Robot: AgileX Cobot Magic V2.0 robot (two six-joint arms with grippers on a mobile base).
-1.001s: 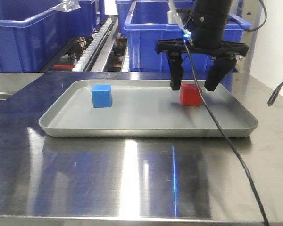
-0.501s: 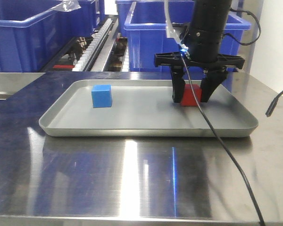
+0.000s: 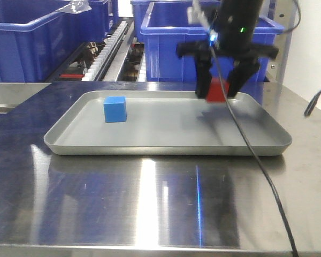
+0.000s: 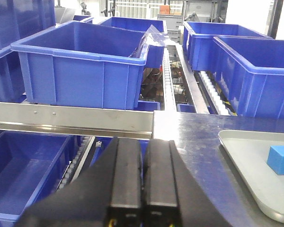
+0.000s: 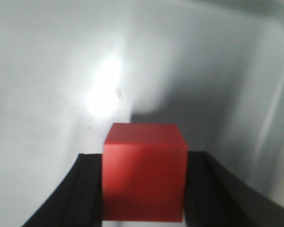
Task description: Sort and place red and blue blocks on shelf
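1. Currently, the fingers (image 5: 87, 191) of the right gripper (image 3: 218, 91) are clenched on the red block (image 5: 144, 172), with one black finger flat against each of two opposite side faces.
2. The red block hangs in that grip clear of the floor of the tray (image 3: 166, 149), over the tray's far right part. Its shadow lies on the grey floor beneath it.
3. A black cable (image 3: 257, 160) runs down from the right gripper. In the front view it passes in front of the tray's near right rim and the steel tabletop (image 3: 150, 203).
4. The blue block (image 3: 115, 108) sits flat on the tray floor in the left half, well apart from the red block, with no finger touching it.
5. The fingers (image 4: 125, 179) of the left gripper (image 4: 143, 182) are pressed together with nothing between them. This gripper is well apart from the tray. In the left wrist view the blue block lies ahead of it and to its right.
6. The shelf (image 4: 71, 120) shows a brushed-steel front rail with two small screws, and the rail meets the tabletop's edge. Large blue bins (image 4: 80, 66) stand behind the rail and below it.
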